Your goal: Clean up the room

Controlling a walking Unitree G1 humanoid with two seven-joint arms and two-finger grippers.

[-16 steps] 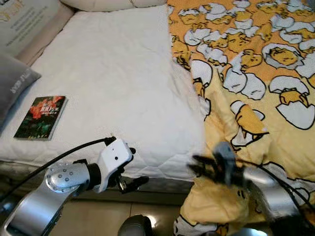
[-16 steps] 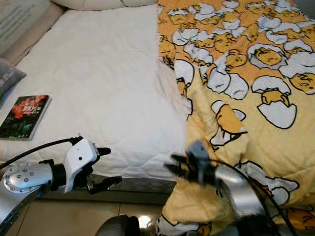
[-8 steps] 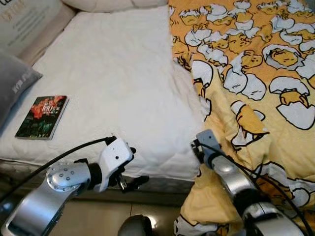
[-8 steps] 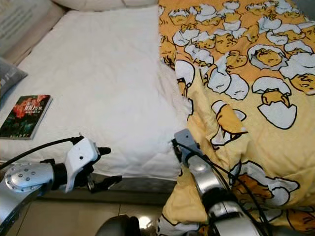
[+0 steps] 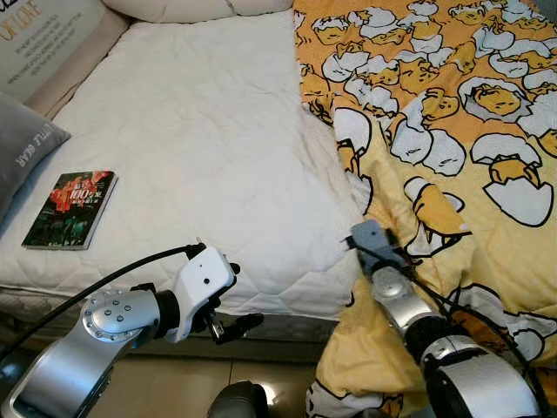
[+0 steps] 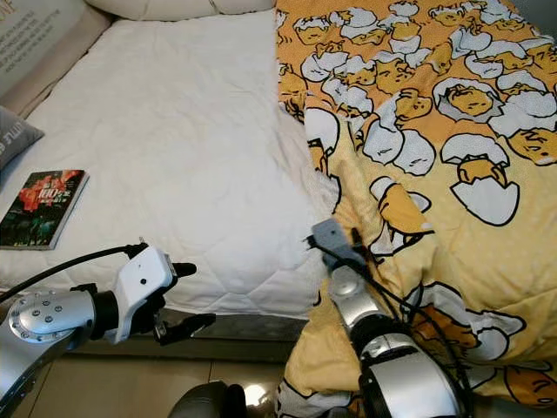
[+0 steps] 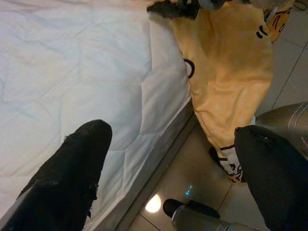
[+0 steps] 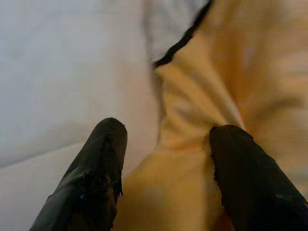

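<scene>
Reaching onto the bed's point(image 5: 200, 131) near edge, the right gripper point(image 8: 163, 144) is spreading its fingers over one yellow blanket's point(image 5: 452, 131) hem; the left gripper point(image 7: 168, 159) is hovering open. One book point(image 5: 70, 209) is lying left.

A white mattress point(image 6: 174, 131) carries a yellow egg-print blanket point(image 6: 435, 131) over its right half. The right gripper point(image 6: 335, 242) sits at the blanket's folded edge on the mattress's front. A book point(image 6: 42, 207) lies near its left edge; the left gripper point(image 6: 187, 300), fingers apart, hovers at its front.
</scene>
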